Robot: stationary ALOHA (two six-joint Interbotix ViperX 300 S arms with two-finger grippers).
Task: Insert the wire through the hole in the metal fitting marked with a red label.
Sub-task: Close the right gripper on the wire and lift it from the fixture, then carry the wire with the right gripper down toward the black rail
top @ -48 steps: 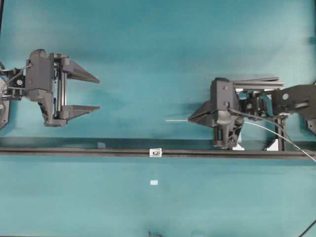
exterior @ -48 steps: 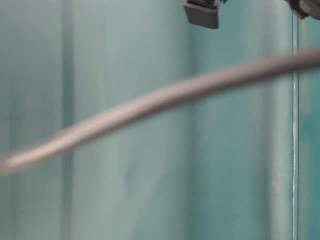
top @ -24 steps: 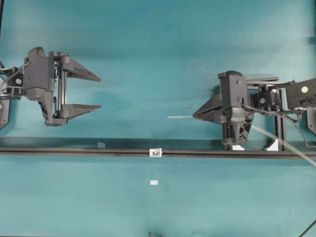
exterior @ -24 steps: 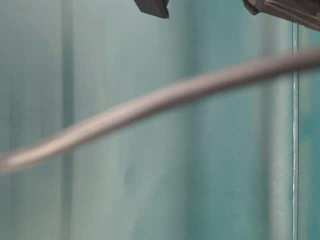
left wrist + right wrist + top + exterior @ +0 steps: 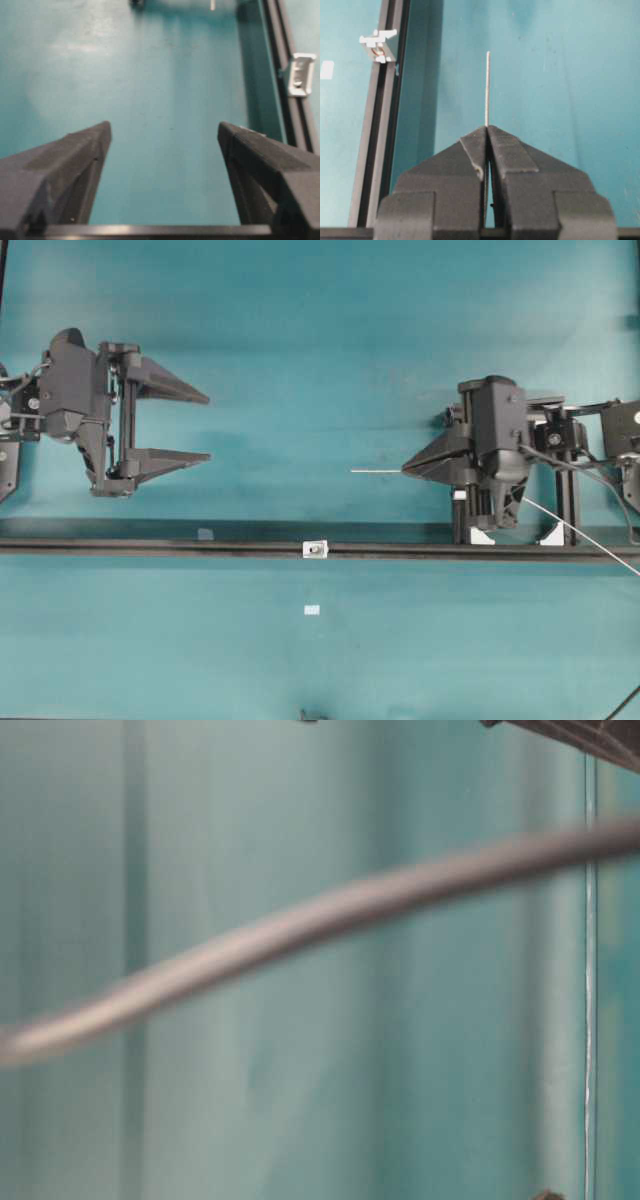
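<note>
Black right gripper (image 5: 406,469) clamped the thin silvery wire (image 5: 376,471); black left gripper (image 5: 205,426) gaped wide, far left, holding nothing.

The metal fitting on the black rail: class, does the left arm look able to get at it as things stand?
Probably yes. The left gripper is open and empty, and only bare table lies between it and the metal fitting on the rail.

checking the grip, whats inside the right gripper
The right gripper is shut on the wire; its straight tip sticks out ahead. The stretch between the pads is covered.
</note>
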